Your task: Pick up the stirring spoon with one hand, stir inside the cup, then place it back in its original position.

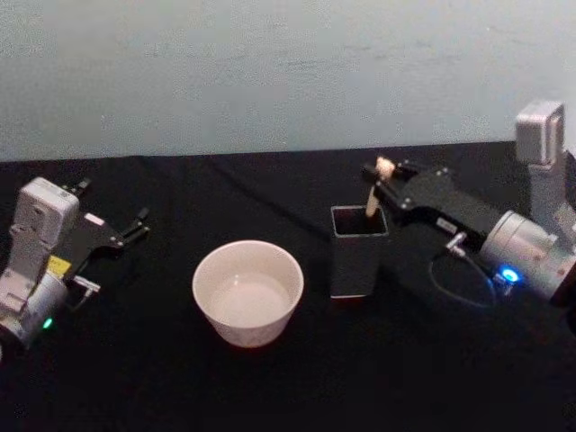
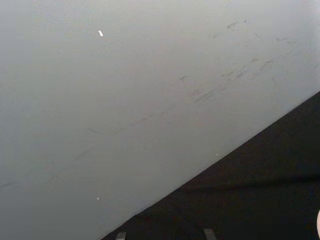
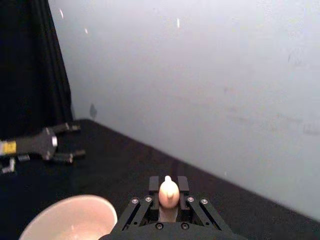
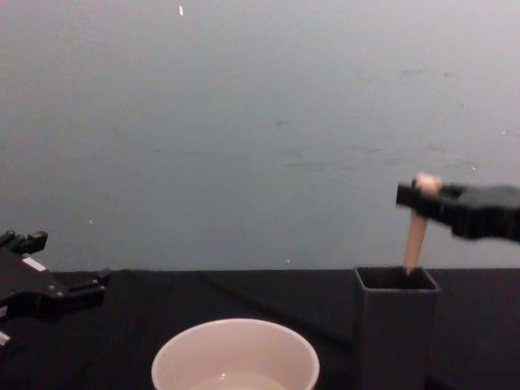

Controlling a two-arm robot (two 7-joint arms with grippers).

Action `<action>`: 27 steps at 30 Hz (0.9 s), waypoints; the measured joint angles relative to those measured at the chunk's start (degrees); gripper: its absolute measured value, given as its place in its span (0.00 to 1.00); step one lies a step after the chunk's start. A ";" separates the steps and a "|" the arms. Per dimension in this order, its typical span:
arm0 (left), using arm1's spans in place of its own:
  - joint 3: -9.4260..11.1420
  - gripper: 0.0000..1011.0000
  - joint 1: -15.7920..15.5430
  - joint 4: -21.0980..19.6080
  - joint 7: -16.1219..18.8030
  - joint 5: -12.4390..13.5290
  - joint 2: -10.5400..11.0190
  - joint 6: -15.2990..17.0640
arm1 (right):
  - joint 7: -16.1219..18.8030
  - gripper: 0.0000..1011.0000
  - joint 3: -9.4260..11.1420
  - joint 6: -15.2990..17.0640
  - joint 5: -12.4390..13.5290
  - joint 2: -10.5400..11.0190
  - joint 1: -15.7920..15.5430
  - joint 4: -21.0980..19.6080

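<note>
The stirring spoon [image 1: 373,196] stands in the dark grey square holder [image 1: 358,252], which is its original position. Its beige handle [image 4: 416,231] leans out of the holder's mouth [image 4: 396,280], and its bowl is hidden inside. My right gripper [image 1: 382,176] reaches in from the right and is shut on the handle just under the bear head [image 3: 169,192]. To the holder's left the wide cream-white cup [image 1: 247,292] sits apart from it, also seen in the chest view as the cup [image 4: 236,356]. My left gripper [image 1: 139,225] rests open at the far left.
A black cloth [image 1: 288,387] covers the table, and a pale wall [image 1: 270,72] runs behind it. A dark curtain [image 3: 35,65] hangs at the side in the right wrist view. A cable [image 1: 454,283] loops beneath the right arm.
</note>
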 joint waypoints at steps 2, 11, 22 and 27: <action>0.00 0.99 0.00 0.00 0.00 0.00 0.00 0.00 | -0.06 0.20 0.73 -0.02 0.70 0.19 -0.30 -1.47; 0.00 0.99 0.00 0.00 0.00 0.00 0.00 0.00 | -0.29 0.20 2.97 -1.82 2.93 0.38 -0.78 -5.94; 0.00 0.99 0.00 0.00 0.00 0.00 0.00 0.00 | 0.72 0.20 1.77 -3.88 3.39 -1.37 1.98 -5.79; 0.00 0.99 0.00 0.00 0.00 0.00 0.00 0.00 | 2.25 0.20 -0.15 -4.40 3.35 -2.55 3.38 -4.63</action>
